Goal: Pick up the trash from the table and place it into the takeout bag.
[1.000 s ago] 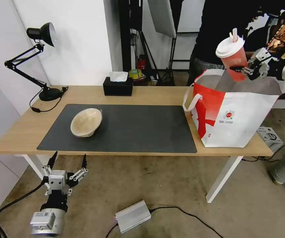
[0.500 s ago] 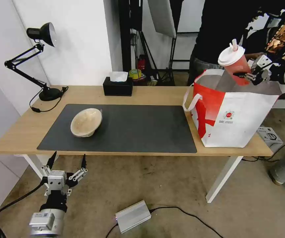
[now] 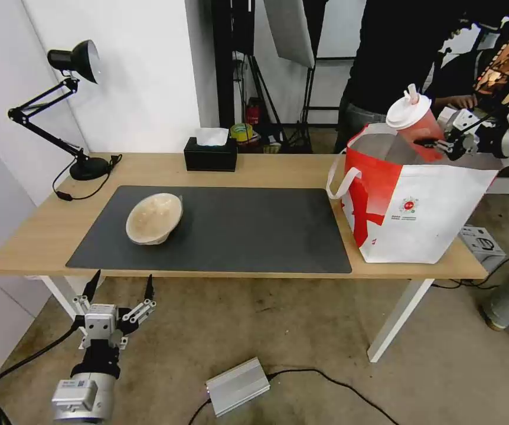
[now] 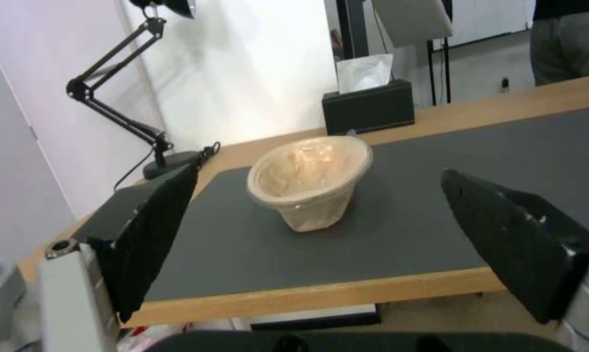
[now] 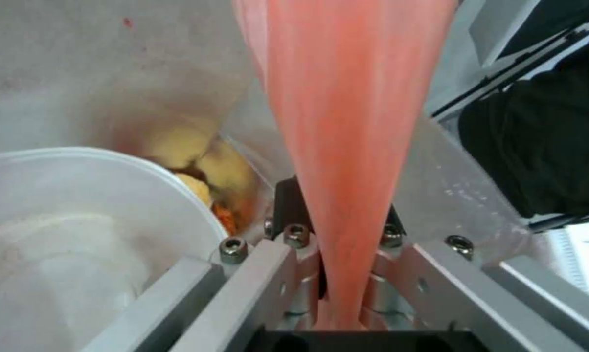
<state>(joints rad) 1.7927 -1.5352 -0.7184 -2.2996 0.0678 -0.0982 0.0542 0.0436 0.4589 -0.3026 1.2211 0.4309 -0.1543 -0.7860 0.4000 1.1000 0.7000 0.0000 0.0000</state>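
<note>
My right gripper (image 3: 437,141) is shut on the red drink cup (image 3: 417,121) with its white lid, holding it tilted over the open top of the takeout bag (image 3: 420,212) at the table's (image 3: 278,168) right end. In the right wrist view the cup (image 5: 353,122) runs between the gripper (image 5: 339,210) fingers, and the white plastic bowl (image 5: 66,220) with food scraps lies inside the bag below. The tan paper-pulp bowl (image 3: 154,218) (image 4: 311,181) lies tipped on the dark mat (image 3: 254,230). My left gripper (image 3: 120,289) (image 4: 319,171) hangs open above table height, in front of the table's near edge, facing that bowl.
A black desk lamp (image 3: 71,65) stands at the table's far left, and a black tissue box (image 3: 210,154) sits at the back edge. A person (image 3: 396,59) stands behind the bag. A silver box (image 3: 238,386) and a small white box (image 3: 482,241) lie on the floor.
The right gripper has lowered the red cup toward the bag's opening and tilted its lid further left. The left arm and tan bowl have stayed still.
</note>
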